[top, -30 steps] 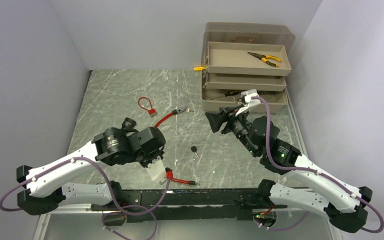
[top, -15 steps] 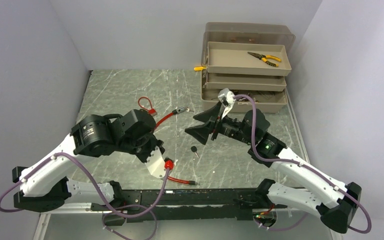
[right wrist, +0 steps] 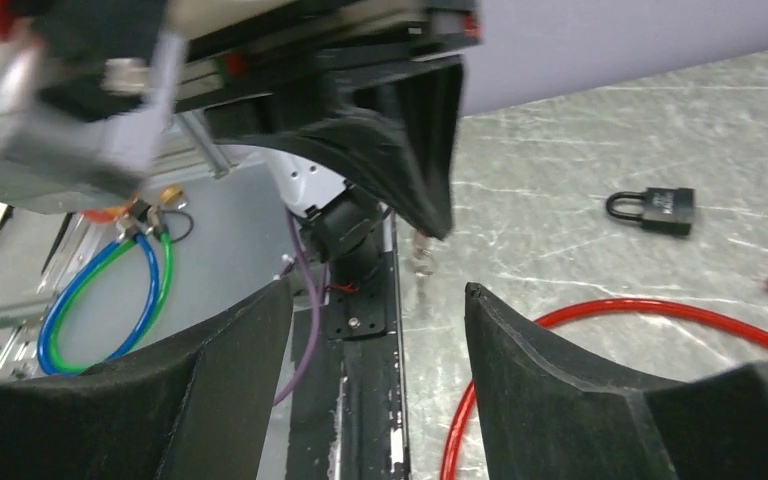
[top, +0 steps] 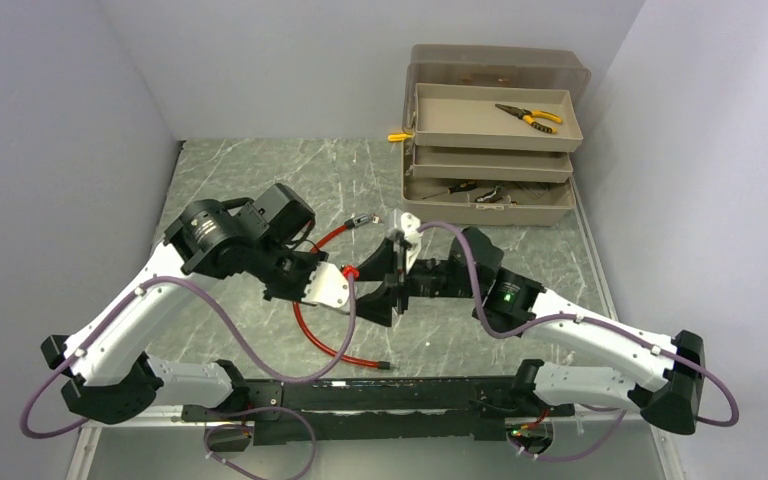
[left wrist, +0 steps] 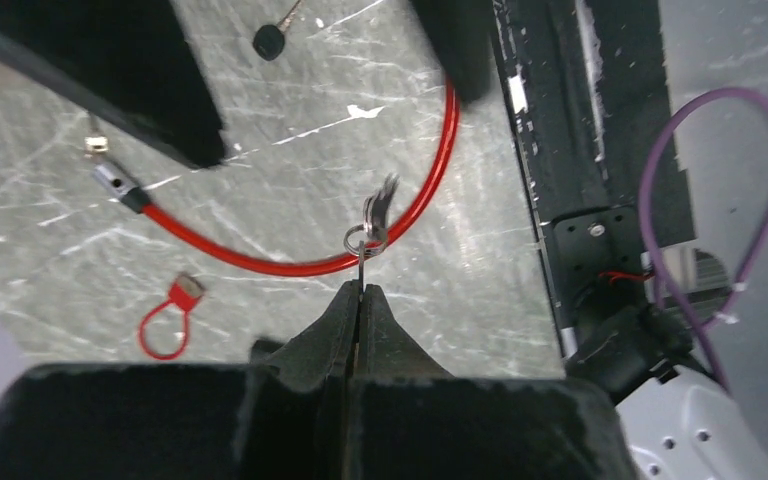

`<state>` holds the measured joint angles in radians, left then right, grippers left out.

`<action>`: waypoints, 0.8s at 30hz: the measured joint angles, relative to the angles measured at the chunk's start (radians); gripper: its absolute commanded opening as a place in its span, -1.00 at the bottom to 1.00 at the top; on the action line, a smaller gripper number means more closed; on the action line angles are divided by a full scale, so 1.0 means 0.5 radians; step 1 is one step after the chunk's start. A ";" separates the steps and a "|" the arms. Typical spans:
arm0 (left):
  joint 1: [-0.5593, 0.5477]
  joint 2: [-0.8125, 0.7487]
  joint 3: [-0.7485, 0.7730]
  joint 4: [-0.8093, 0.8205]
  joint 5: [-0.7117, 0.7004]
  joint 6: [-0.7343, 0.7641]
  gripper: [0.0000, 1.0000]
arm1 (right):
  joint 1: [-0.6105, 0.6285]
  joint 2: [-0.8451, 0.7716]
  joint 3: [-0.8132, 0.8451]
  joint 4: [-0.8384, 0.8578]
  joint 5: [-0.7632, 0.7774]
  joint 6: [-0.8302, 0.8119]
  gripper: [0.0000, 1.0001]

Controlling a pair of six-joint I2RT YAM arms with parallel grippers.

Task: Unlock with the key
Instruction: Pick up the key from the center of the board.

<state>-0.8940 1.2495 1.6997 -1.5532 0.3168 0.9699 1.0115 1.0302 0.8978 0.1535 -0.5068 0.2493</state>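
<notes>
**A:** Any legible writing?
**B:** None. The padlock point(right wrist: 655, 208) has a pale mark on its body, too small to read.

**A:** Arm poses?
**B:** Both arms reach inward over the middle of the table point(top: 260, 180), wrists facing each other. The left gripper point(left wrist: 360, 296) is raised above the red cable point(left wrist: 290, 266). The right gripper point(right wrist: 377, 292) is just beside it.

**A:** Jaws?
**B:** Left: pinched together on a key ring point(left wrist: 364, 238), with a small key point(right wrist: 421, 255) hanging from it in the air. Right: spread wide, gripping nothing, the hanging key in line with the gap.

**A:** Lock position?
**B:** Padlock flat on the table, beyond the left gripper in the right wrist view. A black-headed key point(left wrist: 268, 42) lies loose on the table.
</notes>
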 measured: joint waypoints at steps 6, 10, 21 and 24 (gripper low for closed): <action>0.092 0.065 -0.026 -0.006 0.151 -0.157 -1.00 | 0.165 0.090 0.051 -0.066 0.142 -0.098 0.04; 0.108 0.077 -0.025 -0.007 0.224 -0.214 -1.00 | 0.204 0.159 0.080 -0.079 0.270 -0.133 -0.11; 0.123 0.076 -0.018 -0.009 0.317 -0.300 -1.00 | 0.216 0.221 0.081 -0.033 0.372 -0.138 -0.35; 0.124 0.076 -0.014 -0.010 0.323 -0.307 -1.00 | 0.220 0.227 0.081 0.001 0.361 -0.117 -0.39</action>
<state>-0.8318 1.2877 1.6928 -1.5581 0.4786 0.8165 1.1213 1.1439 0.9382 0.1539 -0.3264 0.1909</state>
